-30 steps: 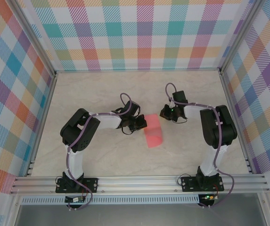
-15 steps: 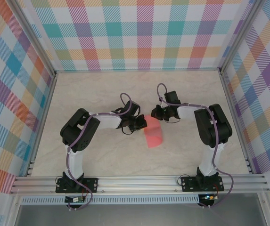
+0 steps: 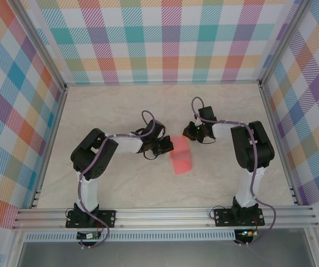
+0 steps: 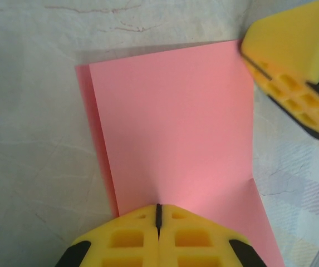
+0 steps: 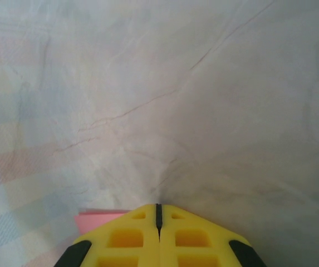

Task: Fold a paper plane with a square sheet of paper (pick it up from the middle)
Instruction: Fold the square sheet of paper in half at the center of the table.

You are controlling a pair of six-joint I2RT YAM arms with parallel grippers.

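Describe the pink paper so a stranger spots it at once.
On the pale marbled table walled by plaid panels, look to the middle, at the tips of the left gripper and right gripper. The salmon-pink paper lies flat there, folded over itself, its plain colour unlike anything nearby.

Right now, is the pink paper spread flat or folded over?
Folded. The square sheet of paper lies doubled: in the left wrist view, a lower layer's edge peeks out beside the top layer.

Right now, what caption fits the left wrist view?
Shut left tool at the near edge of the folded salmon-pink paper; right tool at its far corner.
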